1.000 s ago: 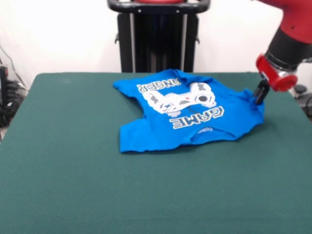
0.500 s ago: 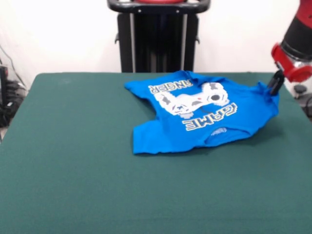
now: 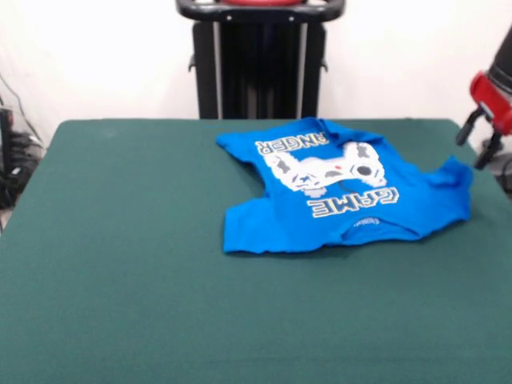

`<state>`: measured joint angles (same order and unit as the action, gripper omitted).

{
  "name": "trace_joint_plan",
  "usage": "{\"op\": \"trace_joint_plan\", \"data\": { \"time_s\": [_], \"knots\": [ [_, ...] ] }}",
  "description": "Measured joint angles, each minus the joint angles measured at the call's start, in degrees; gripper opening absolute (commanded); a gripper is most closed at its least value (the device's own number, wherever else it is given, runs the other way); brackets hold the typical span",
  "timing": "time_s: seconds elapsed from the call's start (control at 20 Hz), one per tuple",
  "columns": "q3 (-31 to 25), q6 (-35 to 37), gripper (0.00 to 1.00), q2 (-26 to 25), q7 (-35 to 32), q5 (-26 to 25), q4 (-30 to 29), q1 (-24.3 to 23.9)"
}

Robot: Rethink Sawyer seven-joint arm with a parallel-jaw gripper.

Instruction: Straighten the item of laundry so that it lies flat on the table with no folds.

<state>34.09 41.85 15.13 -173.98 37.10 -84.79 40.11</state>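
Observation:
The bright blue T-shirt (image 3: 344, 196) lies on the dark green table (image 3: 160, 280), right of the middle and toward the far side, print up with the white "GAME" lettering and controller showing. Its far edge is folded over so the second word is partly hidden, and its right sleeve is rumpled near the table's right edge. My gripper (image 3: 475, 146) hangs open at the right edge of the front view, just above and beyond that sleeve, holding nothing.
The black pedestal (image 3: 260, 60) stands behind the table's far edge. The table's right edge lies close to the shirt's sleeve and the gripper.
The gripper dragged the shirt's right sleeve rightward, then opened and let it go, rising off it. The whole shirt has shifted right and spread wider.

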Motion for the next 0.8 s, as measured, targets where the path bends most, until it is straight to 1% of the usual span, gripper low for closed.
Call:
{"op": "trace_joint_plan", "data": {
  "time_s": [0.55, 0.8],
  "knots": [
    [0.3, -1.0, 1.0, -0.2, -0.2, 0.0, -0.6, -0.7],
    [0.5, -6.3, 1.0, -1.1, -0.2, 0.0, -0.7, -1.6]
  ]
}}
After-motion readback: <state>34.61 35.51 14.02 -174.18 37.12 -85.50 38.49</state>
